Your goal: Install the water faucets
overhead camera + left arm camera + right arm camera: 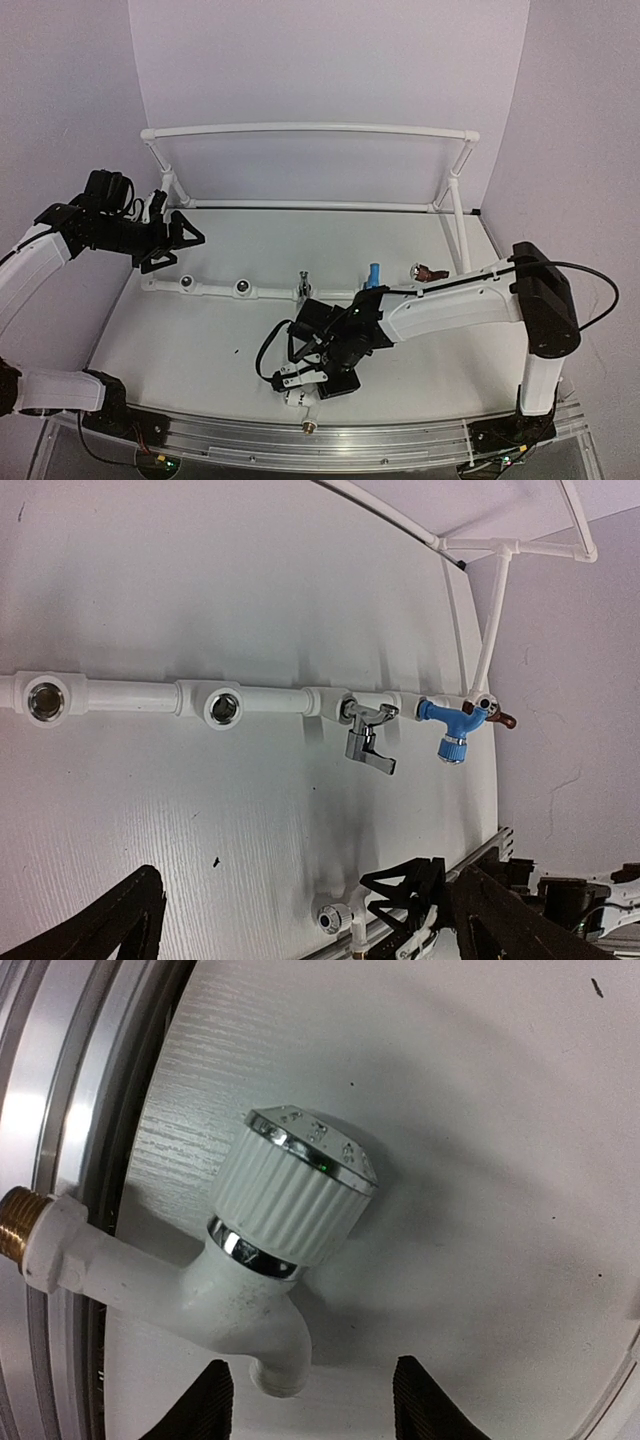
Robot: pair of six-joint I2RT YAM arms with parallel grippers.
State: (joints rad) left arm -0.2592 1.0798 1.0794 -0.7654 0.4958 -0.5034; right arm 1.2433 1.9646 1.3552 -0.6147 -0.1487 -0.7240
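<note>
Bright, diffuse light from above. The white faucet casts a soft shadow on the table; its chrome glints. The top view bows the near rail.

A white wood-grained counter carries a long white PVC pipe frame, its tall back rail standing before a pale lilac backdrop wall. The frame's low front pipe lies flat on the counter, with two round metal-lined sockets side by side on its left part. A ribbed silver aluminium rail runs along the counter's near edge, and a small dark speck lies between pipe and rail.
</note>
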